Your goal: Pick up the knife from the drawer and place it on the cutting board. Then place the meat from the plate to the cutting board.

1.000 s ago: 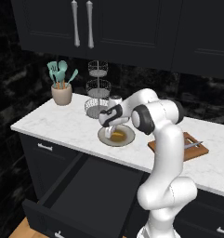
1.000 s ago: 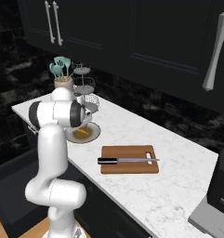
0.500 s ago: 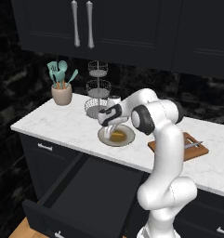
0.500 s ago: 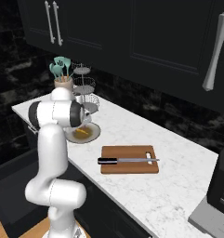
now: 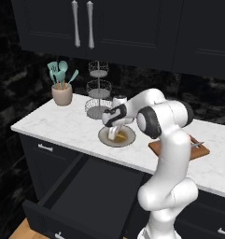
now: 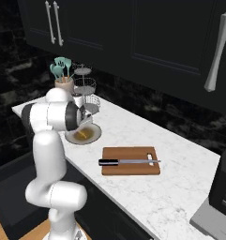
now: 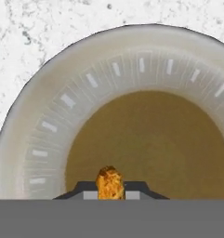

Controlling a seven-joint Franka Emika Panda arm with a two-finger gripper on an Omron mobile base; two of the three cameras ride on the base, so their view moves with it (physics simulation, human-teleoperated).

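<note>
Gripper (image 7: 110, 194) is down over the plate (image 7: 48, 121), jaws pinched tight on the meat (image 7: 110, 182). In the hand view the orange-brown piece sits between the two dark fingertips (image 7: 88, 192) at 6 o'clock, over the plate's brown centre; can't tell whether it is touching the plate.

Left base view: gripper (image 5: 112, 134) hangs over the plate (image 5: 104, 138), which sits on the white marble counter (image 5: 53, 122) at about 5 o'clock from the wire basket stand (image 5: 98, 91). Utensil crock (image 5: 61, 94) with teal utensils is well off at 9 o'clock. The drawer (image 5: 88, 189) is pulled open below the counter edge, dark inside.

Right base view: cutting board (image 6: 130, 161) lies on the counter at roughly 4 o'clock from the plate (image 6: 92, 138), apart from it. Knife (image 6: 128, 162) lies flat along the board, black handle toward the plate end, blade toward the slot end.
</note>
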